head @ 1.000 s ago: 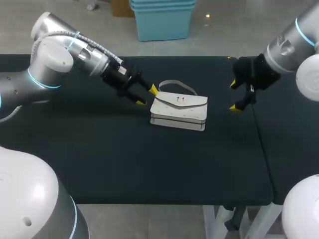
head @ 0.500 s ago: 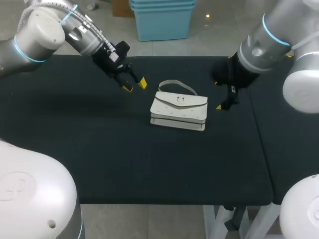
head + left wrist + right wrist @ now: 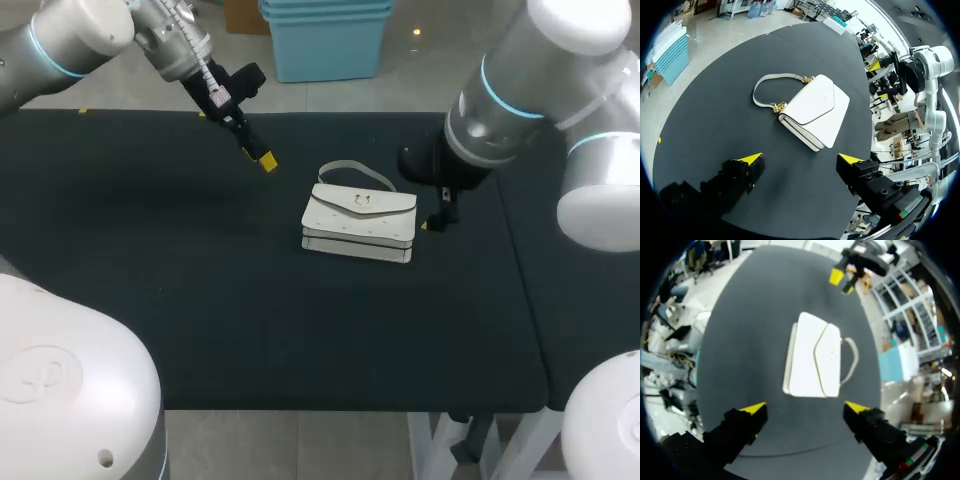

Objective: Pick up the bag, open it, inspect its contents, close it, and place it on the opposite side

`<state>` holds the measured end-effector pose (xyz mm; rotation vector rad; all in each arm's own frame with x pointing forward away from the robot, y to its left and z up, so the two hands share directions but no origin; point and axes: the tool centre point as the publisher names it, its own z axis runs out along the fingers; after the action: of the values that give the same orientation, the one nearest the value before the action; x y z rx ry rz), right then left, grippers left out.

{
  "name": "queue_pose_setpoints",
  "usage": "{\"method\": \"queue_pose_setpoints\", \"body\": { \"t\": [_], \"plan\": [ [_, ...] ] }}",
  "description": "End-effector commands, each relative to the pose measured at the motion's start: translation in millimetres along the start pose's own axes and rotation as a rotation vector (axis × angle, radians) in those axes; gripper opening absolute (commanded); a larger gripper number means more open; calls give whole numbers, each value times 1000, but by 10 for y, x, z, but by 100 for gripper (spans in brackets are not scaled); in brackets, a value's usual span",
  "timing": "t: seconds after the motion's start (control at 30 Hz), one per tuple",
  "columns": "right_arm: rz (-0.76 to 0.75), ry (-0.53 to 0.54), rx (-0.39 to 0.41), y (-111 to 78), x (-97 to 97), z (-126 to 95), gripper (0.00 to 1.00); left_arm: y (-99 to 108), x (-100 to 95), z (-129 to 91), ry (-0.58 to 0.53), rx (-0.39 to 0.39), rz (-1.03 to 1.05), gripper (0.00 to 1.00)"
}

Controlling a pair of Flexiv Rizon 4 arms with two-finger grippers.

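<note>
Sizing up the grab: the bag [image 3: 360, 222] is sat much closer to the right gripper [image 3: 805, 407] than to the left gripper [image 3: 801, 158].

From the head view, the bag is laid flat near the middle of the table [image 3: 150, 300], flap shut, long axis run 9-to-3, strap [image 3: 352, 168] looped out at 12. The right gripper is parked just off its 3 o'clock end, fingers spread and empty, bag dead ahead. The left gripper is held well apart at 10 o'clock, also spread, nothing gripped. A right-side pickup is probably favoured.

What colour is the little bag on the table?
The bag is white; clearest in the left wrist view.
</note>
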<state>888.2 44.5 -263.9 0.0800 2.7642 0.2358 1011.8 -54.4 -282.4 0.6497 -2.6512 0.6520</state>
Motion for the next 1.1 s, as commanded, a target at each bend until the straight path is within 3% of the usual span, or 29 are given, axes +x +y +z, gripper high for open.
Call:
{"method": "queue_pose_setpoints", "body": {
  "t": [0.03, 0.43, 0.57, 0.73, 0.97, 1.1],
  "plan": [
    [6, -75, 11, 56, 112, 54, 100, -66, -38, -27, 10, -119, 3, 100],
    [6, -75, 11, 56, 112, 54, 100, -66, -38, -27, 10, -119, 3, 100],
    [-11, -98, 23, 95, 135, 61, 100, -188, -107, -30, -54, -43, 296, 100],
    [-17, -162, 54, 187, 257, 164, 100, -210, -71, -68, -83, -34, 673, 100],
    [-3, -187, 73, 276, 329, 308, 100, -277, 65, -46, -128, -42, 940, 100],
    [0, -189, 45, 330, 324, 378, 100, -303, 178, -34, -198, 27, 1043, 100]
  ]
}}
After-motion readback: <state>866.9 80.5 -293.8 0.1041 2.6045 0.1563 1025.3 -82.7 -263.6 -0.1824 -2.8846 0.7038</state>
